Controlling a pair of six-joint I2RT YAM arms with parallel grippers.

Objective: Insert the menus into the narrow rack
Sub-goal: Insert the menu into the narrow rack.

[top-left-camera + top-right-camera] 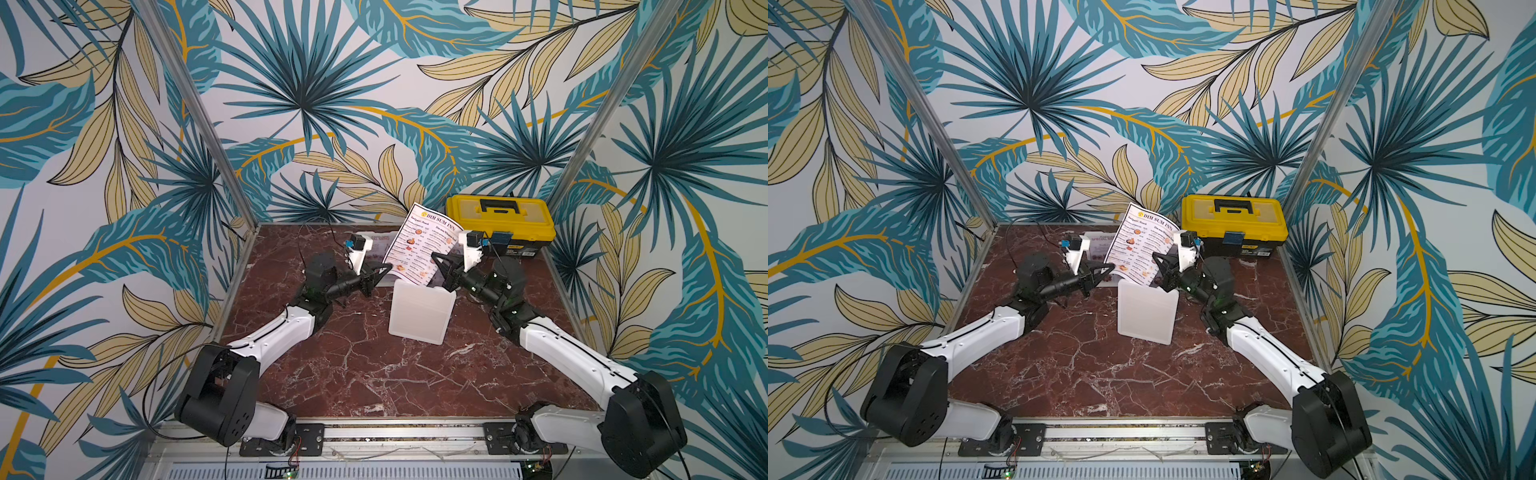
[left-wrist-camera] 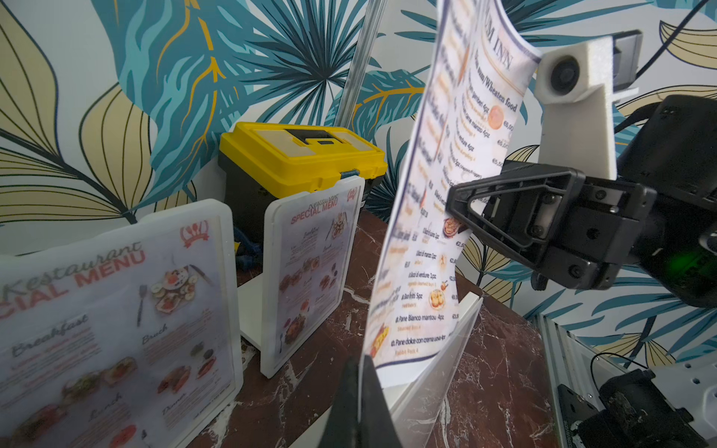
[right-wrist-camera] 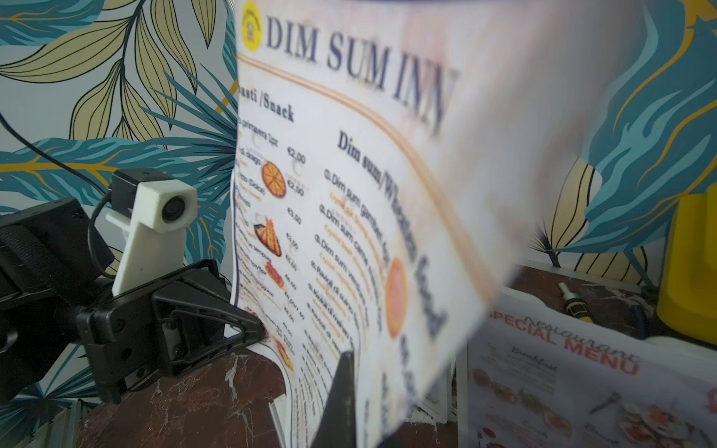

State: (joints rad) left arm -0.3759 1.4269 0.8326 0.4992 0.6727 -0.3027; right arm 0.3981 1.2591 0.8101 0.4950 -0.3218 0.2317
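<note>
A white "DIM SUM INN" menu [image 1: 419,245] [image 1: 1138,245] stands upright and curved over the frosted white narrow rack [image 1: 419,311] [image 1: 1146,311] in both top views. My left gripper [image 1: 388,268] [image 2: 362,391] is shut on the sheet's lower left edge. My right gripper [image 1: 434,255] [image 3: 359,391] is shut on its right edge. The sheet's lower edge [image 2: 411,349] sits at the rack's open top [image 2: 438,372]; how deep it goes I cannot tell. Two "SPECIAL MENU" menus [image 2: 116,310] [image 2: 310,267] stand inside other frosted racks behind.
A yellow and black toolbox [image 1: 500,224] [image 1: 1233,224] [image 2: 302,155] stands at the back right by the wall. A small tool [image 3: 574,302] lies near it. The two filled racks [image 1: 370,241] stand behind the held sheet. Aluminium frame rails border the marble table [image 1: 353,374].
</note>
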